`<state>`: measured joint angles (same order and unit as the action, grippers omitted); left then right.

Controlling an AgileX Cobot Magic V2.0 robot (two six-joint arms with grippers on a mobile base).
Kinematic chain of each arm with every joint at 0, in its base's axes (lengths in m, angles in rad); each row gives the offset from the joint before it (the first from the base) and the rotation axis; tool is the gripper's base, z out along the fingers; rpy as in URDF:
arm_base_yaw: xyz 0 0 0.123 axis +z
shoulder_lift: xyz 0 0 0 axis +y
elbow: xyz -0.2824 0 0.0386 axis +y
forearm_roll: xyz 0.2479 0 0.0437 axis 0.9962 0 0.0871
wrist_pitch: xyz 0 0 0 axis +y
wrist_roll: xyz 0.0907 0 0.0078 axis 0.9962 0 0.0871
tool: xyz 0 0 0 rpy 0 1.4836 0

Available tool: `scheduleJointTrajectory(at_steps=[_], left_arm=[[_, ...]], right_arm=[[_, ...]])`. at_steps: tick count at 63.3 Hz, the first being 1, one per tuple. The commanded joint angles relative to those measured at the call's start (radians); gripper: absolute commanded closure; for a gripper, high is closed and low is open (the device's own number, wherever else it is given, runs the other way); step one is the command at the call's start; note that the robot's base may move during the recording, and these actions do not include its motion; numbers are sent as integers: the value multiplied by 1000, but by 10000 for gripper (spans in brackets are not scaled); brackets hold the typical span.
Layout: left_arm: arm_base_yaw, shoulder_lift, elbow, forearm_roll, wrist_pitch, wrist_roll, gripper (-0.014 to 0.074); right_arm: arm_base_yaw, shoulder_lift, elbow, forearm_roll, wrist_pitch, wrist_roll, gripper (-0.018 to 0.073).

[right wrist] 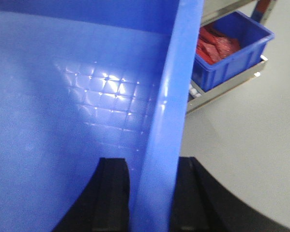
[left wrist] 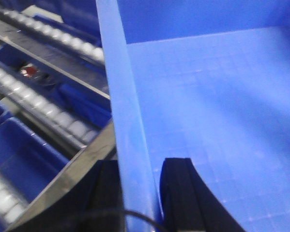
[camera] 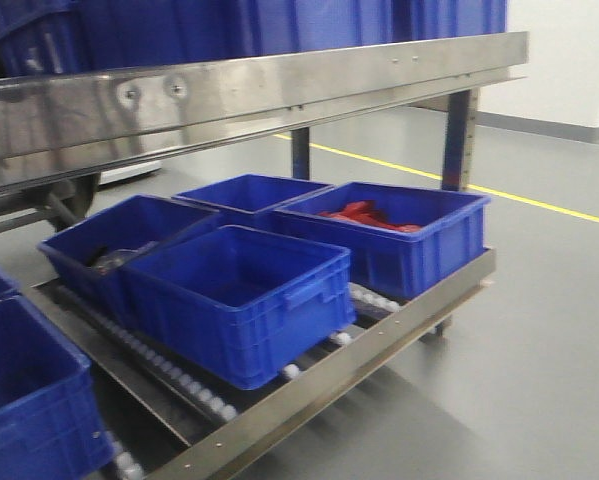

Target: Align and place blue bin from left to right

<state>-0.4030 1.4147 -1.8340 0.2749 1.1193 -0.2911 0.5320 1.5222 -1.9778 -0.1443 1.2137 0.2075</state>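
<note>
- The left gripper (left wrist: 137, 166) and right gripper (right wrist: 152, 166) each pinch an opposite side wall of the empty blue bin (left wrist: 207, 96), jaws closed on the plastic.
- The bin seems held near the roller rack (camera: 379, 340); setting it down and aligning it are likely still to do.

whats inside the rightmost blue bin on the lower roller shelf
A pile of red items, possibly bags, lies in the rightmost bin. Its near wall hides the bin floor and anything lying lower down.
</note>
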Motion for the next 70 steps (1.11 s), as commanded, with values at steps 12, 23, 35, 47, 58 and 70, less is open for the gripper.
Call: scheduleJointTrajectory(at_steps=[12,23,35,47,58,70], left_arm=[[-4,-19,-15,27,-76,20,608],[-4,-19,-15,27,-76,20,608],[-4,-19,-15,27,-76,20,608],[-4,-19,-15,27,-76,20,608],[-4,-19,-15,27,-76,20,608],[-4,-19,-15,27,-76,20,608]], right_arm=[[0,-27,-13,-28,-101,-45,629],[0,-27,-13,-28,-101,-45,629],[0,-27,-13,-28,-101,-45,629],[0,-27,-13,-28,-101,-45,629],[0,-27,-13,-28,-101,-45,629],[0,-27,-13,-28,-101,-45,629]])
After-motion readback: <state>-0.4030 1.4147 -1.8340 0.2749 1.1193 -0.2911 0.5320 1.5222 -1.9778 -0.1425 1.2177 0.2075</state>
